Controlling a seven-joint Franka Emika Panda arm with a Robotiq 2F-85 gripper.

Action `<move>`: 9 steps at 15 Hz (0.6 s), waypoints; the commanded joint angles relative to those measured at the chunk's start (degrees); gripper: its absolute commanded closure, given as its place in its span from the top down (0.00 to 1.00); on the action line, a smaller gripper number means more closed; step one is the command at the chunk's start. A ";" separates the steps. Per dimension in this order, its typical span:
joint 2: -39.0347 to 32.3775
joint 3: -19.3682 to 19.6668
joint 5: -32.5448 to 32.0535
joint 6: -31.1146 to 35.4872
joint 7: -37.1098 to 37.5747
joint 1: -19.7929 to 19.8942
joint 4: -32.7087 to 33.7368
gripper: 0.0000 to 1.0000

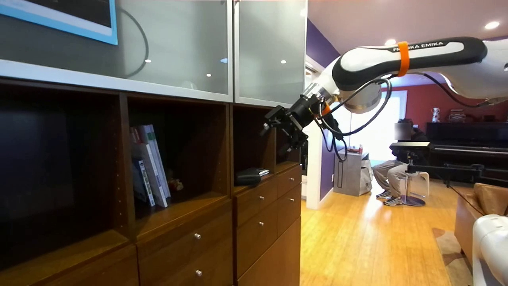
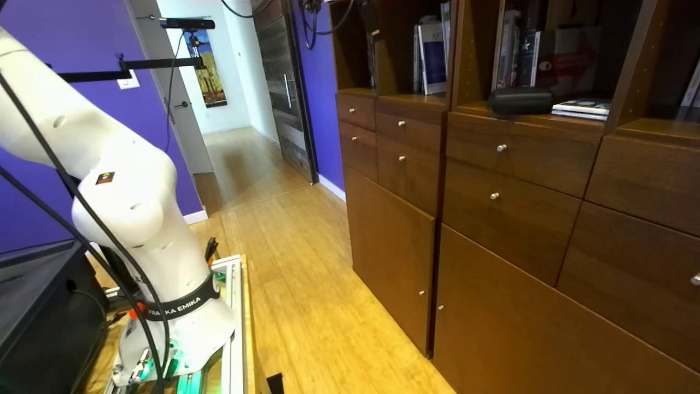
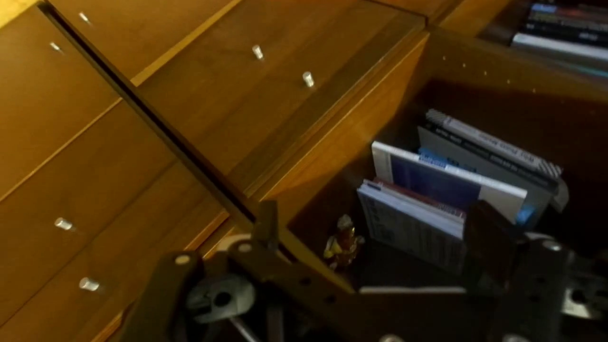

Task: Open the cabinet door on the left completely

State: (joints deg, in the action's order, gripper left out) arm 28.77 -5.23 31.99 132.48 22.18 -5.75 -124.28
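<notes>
Sitting high in the cabinet [image 1: 170,238], above the cubbies [image 1: 214,159], the cabinet door [image 1: 178,51] looked flush with the narrower panel [image 1: 272,51] just beside it and closed, so task not started, as I read it. Build: wide frosted glass in a thin silver frame [image 1: 119,83]. My guess on handling: fairly heavy, stiff, slick on the face, breakable. No knob on the part that showed; top edge was out of view. Best hold was likely metal only: the frame's lower edge, or its upright by the seam [image 1: 233,51]. Pressing on glass looked like a bad idea. Hinge side: couldn't tell, so a small test pull made sense. Gripper [image 1: 275,140] hung lower than the frame, apart from the door, fingers [image 3: 267,223] spread, nothing between them. Wrist view missed the door; it had books [image 3: 413,225] and drawer knobs [image 3: 89,284] instead. Arm [image 1: 432,55] was over on the narrower panel's side, so a move up and across seemed needed. Risk: hooking the wrong panel at that seam.
</notes>
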 commanded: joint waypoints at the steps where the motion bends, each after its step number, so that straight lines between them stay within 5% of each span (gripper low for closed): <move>1: 7.19 7.74 5.89 -0.15 -2.50 1.75 -4.03 1.00; 7: 12.62 14.76 17.85 4.76 -6.42 4.83 -4.80 1.00; 9: 10.11 13.92 14.82 0.80 -5.79 6.93 -2.13 1.00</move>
State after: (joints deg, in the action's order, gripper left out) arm 39.20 9.77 45.56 134.17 17.12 -0.64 -126.72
